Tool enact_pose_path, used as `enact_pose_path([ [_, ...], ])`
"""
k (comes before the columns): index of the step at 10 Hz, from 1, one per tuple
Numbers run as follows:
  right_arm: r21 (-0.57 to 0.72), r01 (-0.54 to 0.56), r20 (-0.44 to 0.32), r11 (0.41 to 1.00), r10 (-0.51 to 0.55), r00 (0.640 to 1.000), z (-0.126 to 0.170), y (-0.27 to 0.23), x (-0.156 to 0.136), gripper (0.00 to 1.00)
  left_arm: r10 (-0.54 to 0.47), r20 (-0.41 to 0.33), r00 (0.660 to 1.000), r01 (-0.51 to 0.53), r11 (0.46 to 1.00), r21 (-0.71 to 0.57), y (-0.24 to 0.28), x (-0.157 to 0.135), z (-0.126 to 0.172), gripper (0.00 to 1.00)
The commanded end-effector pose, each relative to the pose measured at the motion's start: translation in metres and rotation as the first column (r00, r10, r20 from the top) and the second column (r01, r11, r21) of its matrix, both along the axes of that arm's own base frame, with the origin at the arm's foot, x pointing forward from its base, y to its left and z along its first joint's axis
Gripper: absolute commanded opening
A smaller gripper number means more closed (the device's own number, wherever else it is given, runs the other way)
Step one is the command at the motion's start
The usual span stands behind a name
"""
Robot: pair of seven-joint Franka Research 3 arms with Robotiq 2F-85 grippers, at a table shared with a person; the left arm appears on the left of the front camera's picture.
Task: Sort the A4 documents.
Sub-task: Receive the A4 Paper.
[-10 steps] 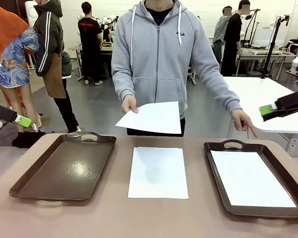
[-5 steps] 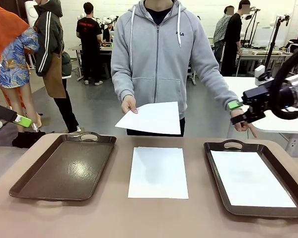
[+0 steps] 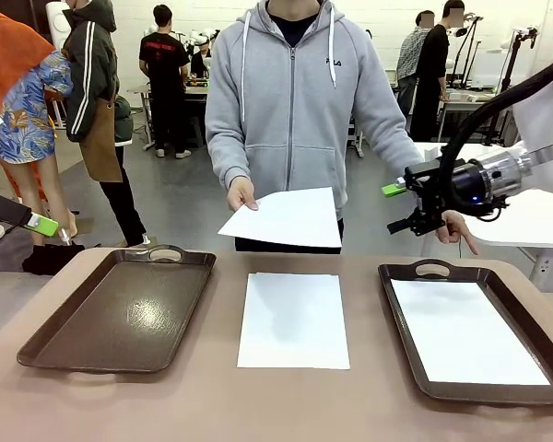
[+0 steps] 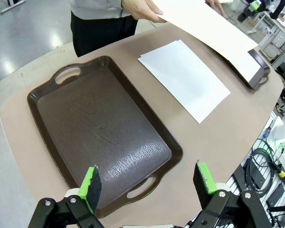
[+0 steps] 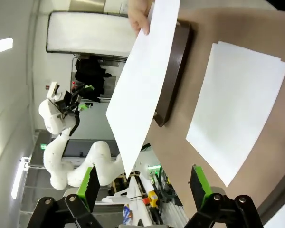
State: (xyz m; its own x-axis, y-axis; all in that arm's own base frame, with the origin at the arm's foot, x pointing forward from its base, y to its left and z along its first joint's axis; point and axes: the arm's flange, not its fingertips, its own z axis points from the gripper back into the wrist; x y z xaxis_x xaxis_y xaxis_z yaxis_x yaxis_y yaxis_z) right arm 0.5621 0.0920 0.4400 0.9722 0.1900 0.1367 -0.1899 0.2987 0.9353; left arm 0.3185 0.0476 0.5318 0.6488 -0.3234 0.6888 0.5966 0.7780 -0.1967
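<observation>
Right claw [image 3: 396, 207]: wide open and empty, fingers stacked one over the other, aimed toward my left. Straight out that way is the thin white A4 paper sheet [image 3: 281, 219] the person is offering. It's held in the air over the far edge of the brown worktop [image 3: 212, 405], pinched at one corner by the person's hand [image 3: 241, 193]. Sheet and claw are at about the same height, near but apart.

In the right wrist view the sheet runs lengthwise from that hand toward my fingers, free end nearest me. So I judge the long axis points at the right claw, and the flat sheet would slip edge-on between the stacked fingers.

Left claw [image 4: 147, 183]: also wide open and empty, over the near end of the empty dark brown plastic tray [image 4: 99, 128], well apart from the offered sheet. Right arm is clearly nearer, so that's my pick.

A second white sheet [image 3: 293, 319] lies flat on the worktop between the trays. A third white sheet [image 3: 465, 331] lies in the right-hand dark brown tray [image 3: 433, 269]. The person's other hand [image 3: 456, 228] points down toward that tray.
</observation>
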Motion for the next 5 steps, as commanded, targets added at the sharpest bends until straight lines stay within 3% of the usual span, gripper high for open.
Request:
enact_pose_path([
  [1, 0.042, 0.035, -0.087, 0.999, -0.031, 0.996, -0.004, 0.017, 0.021, 1.00, -0.011, 0.009, 1.000, 0.011, 1.000, -0.008, 0.001, 0.001, -0.001, 1.00],
  [5, 0.112, 0.045, -0.180, 0.993, -0.024, 0.983, -0.036, 0.069, 0.031, 1.00, -0.011, 0.009, 1.000, 0.011, 1.000, -0.008, 0.001, 0.001, -0.001, 1.00],
])
